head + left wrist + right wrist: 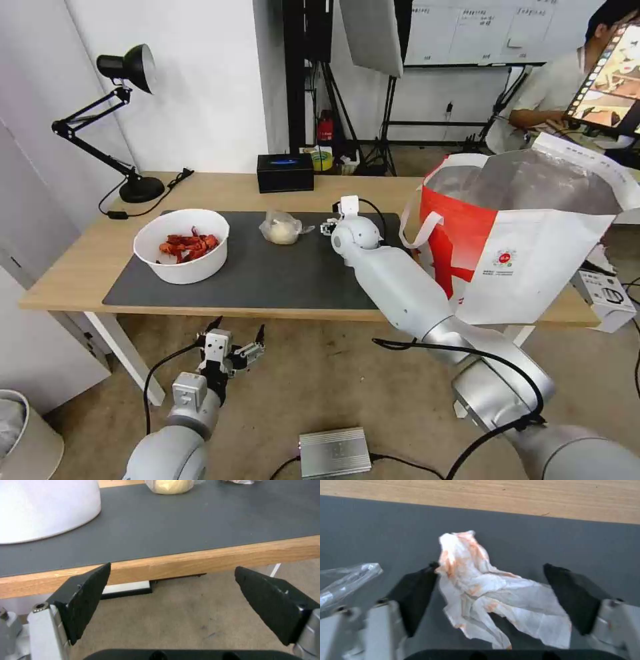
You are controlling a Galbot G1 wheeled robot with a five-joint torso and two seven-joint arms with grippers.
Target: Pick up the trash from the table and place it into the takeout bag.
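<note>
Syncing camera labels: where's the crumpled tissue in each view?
Head view: hidden behind the right tool, on the grey mat right of the clear bag.
Left wrist view: tissue, a sliver at the far edge of the mat.
Right wrist view: between the open fingers.
Shared landmark: the clear bag.

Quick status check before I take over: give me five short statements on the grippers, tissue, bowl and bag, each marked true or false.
1. The right gripper is open, one finger on each side of the crumpled tissue. True.
2. The tissue is already inside the takeout bag. False: it lies on the dark grey mat.
3. The left gripper is shut on the bowl. False: it is open and empty, in front of the table edge, below the tabletop.
4. The white bowl of red shells sits on the mat. True.
5. The clear bag with a whitish lump lies between the bowl and the right gripper. True.
</note>
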